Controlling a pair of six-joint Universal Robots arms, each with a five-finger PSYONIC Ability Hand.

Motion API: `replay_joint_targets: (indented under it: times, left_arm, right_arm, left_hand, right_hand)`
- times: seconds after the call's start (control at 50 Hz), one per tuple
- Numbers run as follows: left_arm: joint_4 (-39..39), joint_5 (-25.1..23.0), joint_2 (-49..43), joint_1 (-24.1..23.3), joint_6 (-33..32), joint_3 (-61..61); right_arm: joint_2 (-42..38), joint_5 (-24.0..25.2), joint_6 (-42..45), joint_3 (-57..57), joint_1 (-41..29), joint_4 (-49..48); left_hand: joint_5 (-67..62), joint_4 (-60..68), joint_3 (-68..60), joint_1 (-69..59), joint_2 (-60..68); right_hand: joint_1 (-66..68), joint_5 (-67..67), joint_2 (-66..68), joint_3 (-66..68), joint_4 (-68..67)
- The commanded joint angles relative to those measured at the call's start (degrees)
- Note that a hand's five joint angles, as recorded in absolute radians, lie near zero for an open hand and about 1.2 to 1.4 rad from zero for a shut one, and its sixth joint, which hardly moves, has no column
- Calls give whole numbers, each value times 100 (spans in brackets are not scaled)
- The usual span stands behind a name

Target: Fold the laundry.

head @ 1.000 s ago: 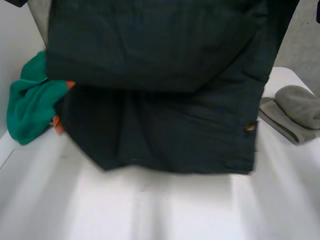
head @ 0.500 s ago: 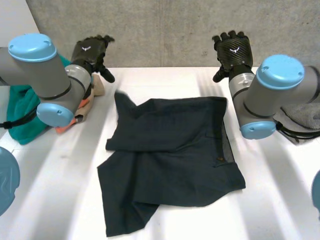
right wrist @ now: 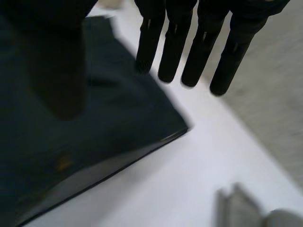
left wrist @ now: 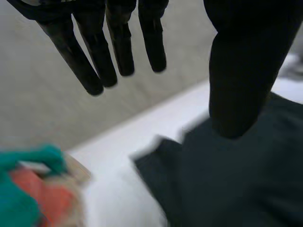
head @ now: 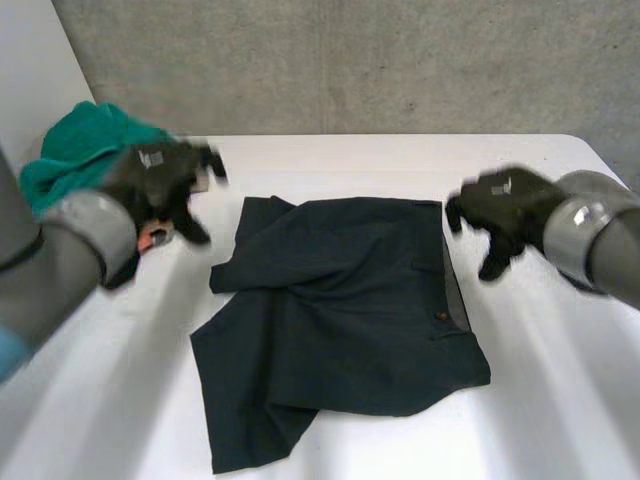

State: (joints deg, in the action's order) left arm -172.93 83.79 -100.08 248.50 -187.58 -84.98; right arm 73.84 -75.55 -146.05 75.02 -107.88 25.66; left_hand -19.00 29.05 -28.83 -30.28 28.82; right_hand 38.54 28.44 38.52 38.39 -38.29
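Observation:
Dark navy shorts [head: 340, 320] lie crumpled and partly folded on the white table [head: 560, 400], with a small brass button [head: 437, 316] near their right edge. My left hand [head: 155, 180] hovers just left of the shorts' upper left corner, fingers straight and empty. My right hand [head: 505, 210] hovers off the shorts' upper right corner, open and holding nothing. In the left wrist view the straight fingers [left wrist: 99, 61] and thumb hang above the shorts' corner [left wrist: 236, 184]. In the right wrist view the fingers [right wrist: 189, 47] spread over the shorts' waistband corner [right wrist: 118, 123].
A teal garment [head: 80, 150] with an orange piece [head: 152, 238] is heaped at the table's far left; both show beside the left hand, the teal [left wrist: 19, 189] and the orange [left wrist: 47, 198]. A grey cloth [right wrist: 255, 208] lies off the right hand's side. A concrete wall stands behind the table.
One second ago the shorts hung lifted before the camera; they now lie on the table. Both hands have since come down from the far edge to either side of the shorts.

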Motion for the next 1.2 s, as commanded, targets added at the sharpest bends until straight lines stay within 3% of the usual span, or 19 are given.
replay_joint_targets:
  times: [0.02,0.12,0.22,0.3,0.32,0.38,0.58,0.88,0.96,1.04,1.06,1.08,1.12,1.2]
  left_arm:
    - [874,-1109,752,-196,-24,-1836]
    - [1051,-1541,806,-232,-112,-2802]
    - [674,-1489,551,-232,-235,-3314]
    - [296,-1445,278,-170,-375,-3350]
    - [191,-1427,200,-162,-410,-3324]
    - [-3,-1375,164,-170,-481,-3289]
    - [-1031,-365,235,-249,-542,-3271]
    - [-1990,208,-284,-460,-1342,-3060]
    - [-2095,234,-600,-460,-1570,-2955]
    - [-2157,234,-838,-495,-1764,-2823]
    - [-2192,251,-899,-513,-1834,-2753]
    - [-2192,252,-900,-522,-1869,-2717]
    - [-2201,260,-900,-504,-1957,-2586]
    - [-2000,418,-420,-557,-1949,-2349]
  right_arm:
    - [614,954,1095,1601,461,721]
    - [650,1481,1885,2743,672,205]
    - [421,1833,2063,3369,707,-596]
    - [175,2009,2036,3554,681,-1378]
    - [105,2036,1993,3598,672,-1719]
    - [17,2010,1826,3729,663,-2448]
    - [-19,1501,1255,4108,558,-4559]
    - [-581,911,1078,3792,127,-5449]
    - [-722,700,1096,3686,31,-5607]
    - [-845,612,1157,3607,-22,-5765]
    - [-836,612,1175,3581,-22,-5791]
    - [-827,612,1175,3572,-22,-5800]
    - [-775,568,1149,3554,-40,-5792]
    - [-163,428,869,3502,-14,-5433]
  left_hand:
    - [-1888,1883,-1905,-1760,1906]
    - [-2225,2221,-2243,-2097,2243]
    - [-2158,2154,-2176,-2030,2176]
    - [-868,863,-885,-740,886]
    - [370,-374,352,498,-352]
    - [634,-638,616,762,-616]
    - [685,-689,667,813,-667]
    - [668,-672,650,796,-650]
    - [433,-437,415,561,-415]
    - [-758,754,-776,-630,776]
    - [-2044,2040,-2062,-1916,2062]
    - [-3073,3068,-3090,-2945,3091]
    - [-5090,5086,-5108,-4962,5108]
    - [-5100,5095,-5117,-4972,5118]
  right_hand:
    - [1500,1511,1503,1516,-1526]
    - [2073,2084,2076,2088,-2098]
    - [2159,2169,2161,2174,-2184]
    - [1756,1767,1759,1771,-1782]
    - [1022,1032,1024,1037,-1047]
    - [-259,-248,-257,-244,234]
    - [-1020,-1010,-1018,-1005,995]
    - [-568,-558,-566,-553,543]
    - [21,31,23,36,-46]
    - [1884,1894,1886,1899,-1909]
    - [3638,3648,3640,3653,-3663]
    - [4140,4151,4143,4156,-4166]
    - [4146,4156,4148,4161,-4171]
    - [4146,4156,4148,4161,-4171]
